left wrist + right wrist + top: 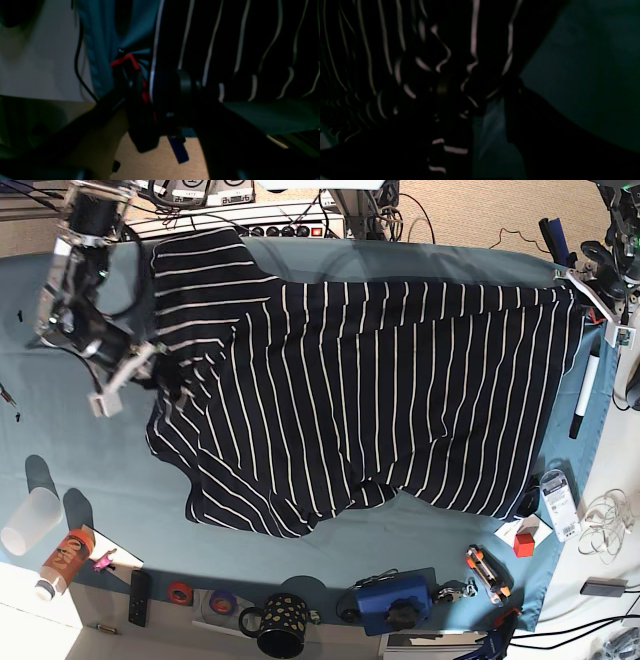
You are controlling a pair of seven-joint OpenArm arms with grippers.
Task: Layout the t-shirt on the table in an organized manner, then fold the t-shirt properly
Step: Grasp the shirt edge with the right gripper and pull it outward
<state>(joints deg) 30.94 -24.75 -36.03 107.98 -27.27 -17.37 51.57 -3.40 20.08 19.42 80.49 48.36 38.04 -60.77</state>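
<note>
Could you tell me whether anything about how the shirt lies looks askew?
Yes. The t-shirt is not flat: its near hem bunches unevenly, so it looks skewed.

No legible text or labels anywhere.

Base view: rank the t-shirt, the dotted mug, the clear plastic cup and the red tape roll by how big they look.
1. t-shirt, by far the largest.
2. and 3. dotted mug and clear plastic cup: too alike to rank.
4. red tape roll, the smallest.
</note>
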